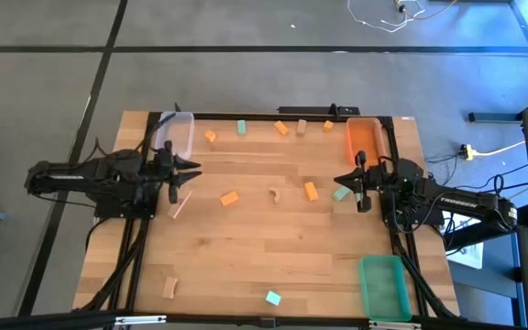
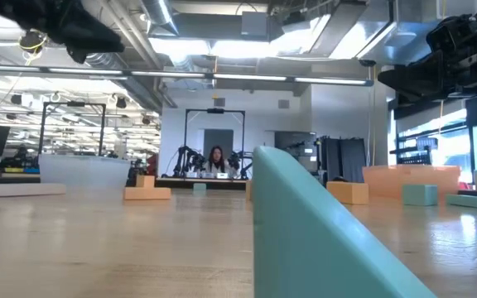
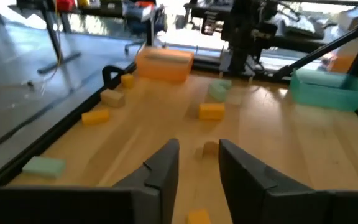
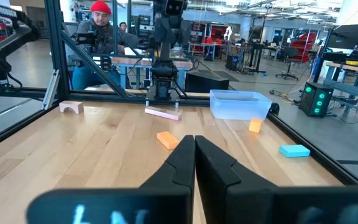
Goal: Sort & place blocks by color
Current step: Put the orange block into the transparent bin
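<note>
Left end effector (image 1: 193, 168): arm level, beside clear bin (image 1: 178, 134), fingers parted, empty. Right end effector (image 1: 340, 180): arm level, below orange bin (image 1: 363, 139), closed, empty.

The high view looks straight down on the whole desk (image 1: 273, 247). The low view sits at desk level. Wrist views face each other across it.

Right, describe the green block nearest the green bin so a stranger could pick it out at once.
Find the green bin at the table's near right corner in the high view. Look above it in the picture, by the right gripper's fingertips: a small green block lies on bare wood. The only block nearby is orange, just left.
</note>
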`<control>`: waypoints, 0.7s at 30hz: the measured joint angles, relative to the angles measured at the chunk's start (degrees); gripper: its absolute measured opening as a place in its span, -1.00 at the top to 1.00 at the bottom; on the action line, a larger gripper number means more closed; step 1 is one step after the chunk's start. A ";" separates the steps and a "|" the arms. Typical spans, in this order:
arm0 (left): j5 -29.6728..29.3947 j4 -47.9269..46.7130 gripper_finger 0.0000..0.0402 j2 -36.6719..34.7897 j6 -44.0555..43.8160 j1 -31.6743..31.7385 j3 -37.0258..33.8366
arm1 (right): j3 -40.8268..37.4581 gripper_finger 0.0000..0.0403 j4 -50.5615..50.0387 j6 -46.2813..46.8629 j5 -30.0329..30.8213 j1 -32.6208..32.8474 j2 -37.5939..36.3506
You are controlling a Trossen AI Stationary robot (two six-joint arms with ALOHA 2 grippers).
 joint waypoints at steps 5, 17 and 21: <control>-1.37 -5.66 0.14 7.97 -3.58 0.00 7.09 | 0.00 0.93 0.02 0.00 -0.01 0.02 0.00; -1.89 -12.16 -0.23 16.49 -15.95 -0.01 14.61 | -0.02 0.93 0.00 0.00 0.01 -0.01 -0.02; -2.13 -12.09 -0.25 16.35 -21.93 0.00 14.61 | -0.02 0.93 0.02 -0.01 0.02 -0.01 0.00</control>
